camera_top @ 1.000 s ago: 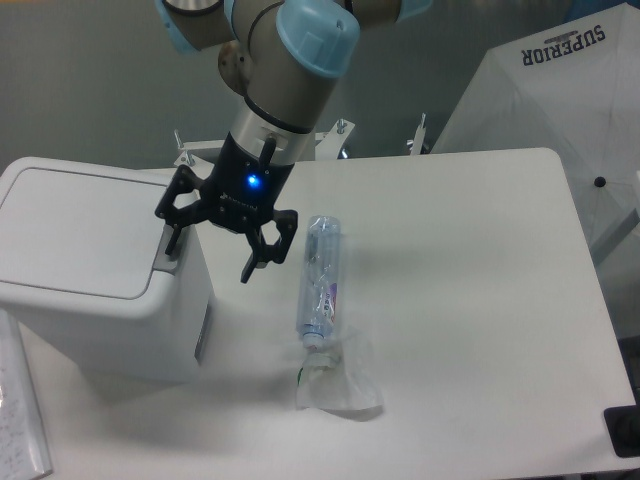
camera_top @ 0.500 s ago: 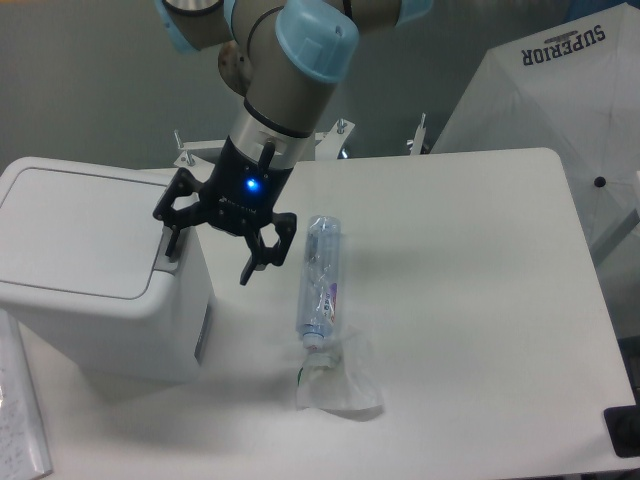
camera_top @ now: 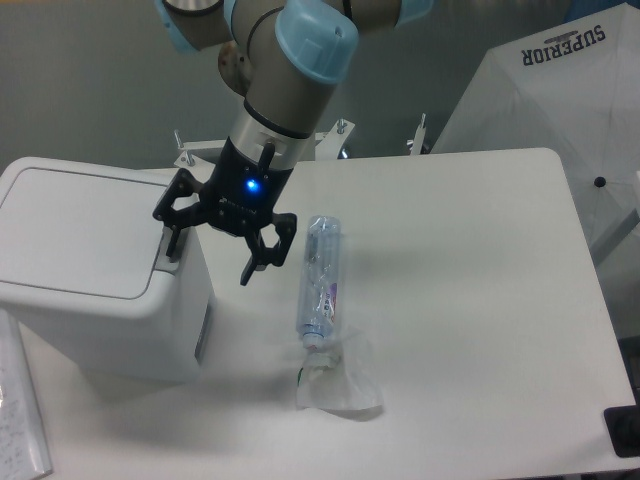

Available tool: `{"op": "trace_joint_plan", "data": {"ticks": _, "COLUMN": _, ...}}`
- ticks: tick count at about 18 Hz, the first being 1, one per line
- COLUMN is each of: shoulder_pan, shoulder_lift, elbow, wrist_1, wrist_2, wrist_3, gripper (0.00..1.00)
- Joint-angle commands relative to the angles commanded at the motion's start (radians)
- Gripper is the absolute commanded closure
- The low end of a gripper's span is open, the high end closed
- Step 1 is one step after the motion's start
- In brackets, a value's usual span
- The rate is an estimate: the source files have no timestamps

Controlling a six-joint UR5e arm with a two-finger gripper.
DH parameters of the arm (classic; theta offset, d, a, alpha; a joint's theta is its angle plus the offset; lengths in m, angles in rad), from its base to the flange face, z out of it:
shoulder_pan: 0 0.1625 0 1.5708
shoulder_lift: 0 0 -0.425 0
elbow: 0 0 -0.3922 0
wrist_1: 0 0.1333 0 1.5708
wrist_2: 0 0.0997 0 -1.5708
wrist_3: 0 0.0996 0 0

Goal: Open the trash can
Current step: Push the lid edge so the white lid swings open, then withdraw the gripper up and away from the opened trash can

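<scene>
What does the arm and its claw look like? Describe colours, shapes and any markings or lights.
The arm is a thick silver-grey tube with light blue caps at its joints. Its wrist narrows into a black housing carrying a small glowing blue light. The claw is black, with two skeletal, linkage-style fingers. No loose cables or readable markings are visible.

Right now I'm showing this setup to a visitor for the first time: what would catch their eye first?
Probably the tool, open, with a blue light glowing above it, hanging at the right rim of the white trash can on the table's left; its lid is shut. Next, the clear plastic bottle lying on its side mid-table, its neck toward a crumpled clear plastic bag.
</scene>
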Motion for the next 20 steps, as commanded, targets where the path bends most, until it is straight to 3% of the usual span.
{"op": "trace_joint_plan", "data": {"ticks": 12, "shoulder_pan": -0.002, "shoulder_lift": -0.009, "elbow": 0.003, "wrist_1": -0.002, "wrist_2": 0.0, "wrist_3": -0.002, "gripper": 0.0}}
{"op": "trace_joint_plan", "data": {"ticks": 20, "shoulder_pan": 0.017, "shoulder_lift": -0.009, "elbow": 0.049, "wrist_1": 0.0, "wrist_2": -0.002, "wrist_3": 0.006, "gripper": 0.0}}
